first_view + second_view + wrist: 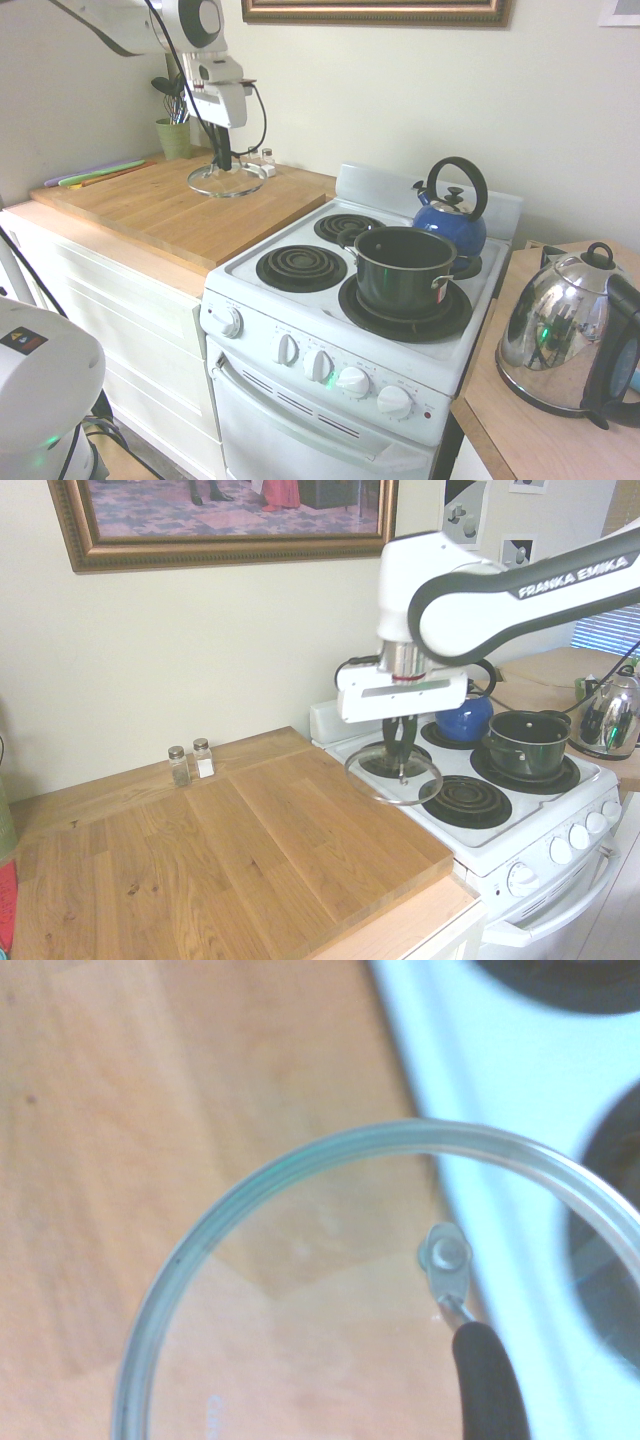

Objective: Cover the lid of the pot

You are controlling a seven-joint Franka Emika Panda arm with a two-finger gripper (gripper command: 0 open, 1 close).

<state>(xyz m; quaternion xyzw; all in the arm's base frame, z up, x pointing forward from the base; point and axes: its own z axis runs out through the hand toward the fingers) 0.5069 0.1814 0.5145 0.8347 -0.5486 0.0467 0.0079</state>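
The lid point(393, 775), clear glass with a metal rim, hangs tilted just above the spot where the wooden counter point(250, 850) meets the stove. My gripper point(400, 742) is shut on its small metal handle from above. In the first exterior view the lid point(225, 180) and gripper point(222, 158) show at the back of the counter. The wrist view looks down through the lid's glass point(300, 1290) onto wood and white stove top. The dark pot point(403, 270) stands open on the stove's front right burner, well apart from the lid; it also shows as the pot point(527, 742) in the second exterior view.
A blue kettle point(452, 222) sits on the burner behind the pot. A chrome electric kettle point(565, 340) stands on the side counter beyond the stove. Salt and pepper shakers point(190, 763) are by the wall. A green cup of utensils point(174, 135) stands at the counter's back.
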